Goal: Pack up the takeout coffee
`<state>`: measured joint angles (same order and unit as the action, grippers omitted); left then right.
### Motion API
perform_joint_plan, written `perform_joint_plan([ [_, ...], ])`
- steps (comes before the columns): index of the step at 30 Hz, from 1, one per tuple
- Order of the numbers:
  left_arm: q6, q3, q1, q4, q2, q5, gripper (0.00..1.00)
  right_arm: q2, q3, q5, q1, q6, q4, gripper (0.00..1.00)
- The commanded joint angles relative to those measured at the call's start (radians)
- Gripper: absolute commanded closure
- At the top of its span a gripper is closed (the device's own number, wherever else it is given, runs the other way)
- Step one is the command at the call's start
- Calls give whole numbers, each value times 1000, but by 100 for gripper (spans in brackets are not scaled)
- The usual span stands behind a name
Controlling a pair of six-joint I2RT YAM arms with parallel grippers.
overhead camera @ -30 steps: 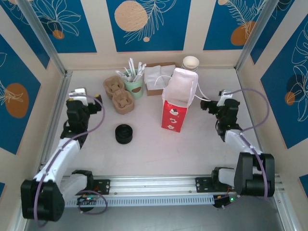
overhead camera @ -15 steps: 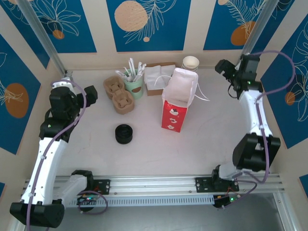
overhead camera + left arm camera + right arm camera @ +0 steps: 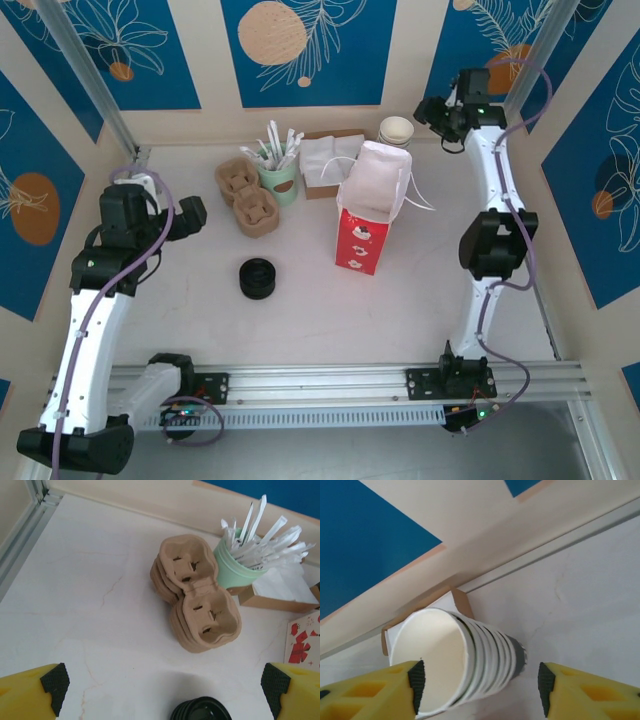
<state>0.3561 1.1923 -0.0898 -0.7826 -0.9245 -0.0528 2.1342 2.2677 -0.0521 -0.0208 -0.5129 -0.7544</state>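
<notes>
The takeout coffee is out of view. A tall red bag (image 3: 362,232) stands open-topped in the middle of the table, and its corner (image 3: 302,643) shows at the right of the left wrist view. My right gripper (image 3: 432,112) is at the back right corner. Its jaws are open and still short of a stack of lidless white-rimmed cups (image 3: 470,650), to its right. My left gripper (image 3: 192,215) hangs open over the left side, with nothing between its fingers.
A stack of loose black lids (image 3: 258,278) lies left of the bag. Brown pulp cup carriers (image 3: 195,592), a green cup of wrapped sticks (image 3: 239,562) and a brown napkin box (image 3: 325,160) crowd the back. The walls stand close behind the cup stack (image 3: 396,130).
The right arm has swung from beside the bag up to the back right corner, to the right of the cup stack, and its jaws have narrowed. The left arm has risen and turned toward the middle.
</notes>
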Motion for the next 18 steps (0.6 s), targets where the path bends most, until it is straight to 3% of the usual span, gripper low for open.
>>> perform_joint_plan([
  [1,-26,35,-5,-47,9,19,0,64,107,-21,27,20,-84,44],
  [6,-20,28,-5,-50,4,21,0,134,206,-57,54,38,-113,49],
  [18,-16,17,-5,-42,-13,30,0,150,205,-156,84,83,-99,49],
])
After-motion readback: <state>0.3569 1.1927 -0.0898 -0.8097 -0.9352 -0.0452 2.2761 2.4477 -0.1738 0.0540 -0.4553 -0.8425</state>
